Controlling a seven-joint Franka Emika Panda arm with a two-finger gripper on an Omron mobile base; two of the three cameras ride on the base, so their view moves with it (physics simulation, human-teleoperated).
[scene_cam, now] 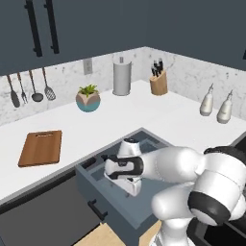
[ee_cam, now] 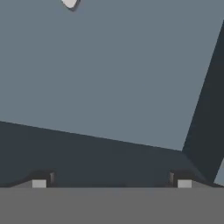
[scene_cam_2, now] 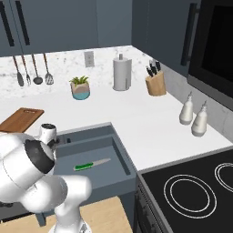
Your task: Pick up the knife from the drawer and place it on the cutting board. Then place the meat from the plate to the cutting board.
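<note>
In drawer (scene_cam_2: pixel 119 154), knife (scene_cam_2: pixel 91 164) near open gripper (ee_cam: pixel 111 183)

White arm (scene_cam: pixel 192 192) seen folded forward from its base, elbow bulked near the camera, forearm reaching left and downward in the left base view. Hand (scene_cam: pixel 126 173) turned down, wrist bent, dark joint band visible behind it. Gripper (ee_cam: pixel 111 181) viewed from the hand camera with jaws spread wide apart; nothing seen held between the fingertips (ee_cam: pixel 39 183)

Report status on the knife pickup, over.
Gripper open, empty, low over the dark blue-grey drawer. Green-handled knife flat on drawer floor, untouched. Nothing blocking it.
</note>
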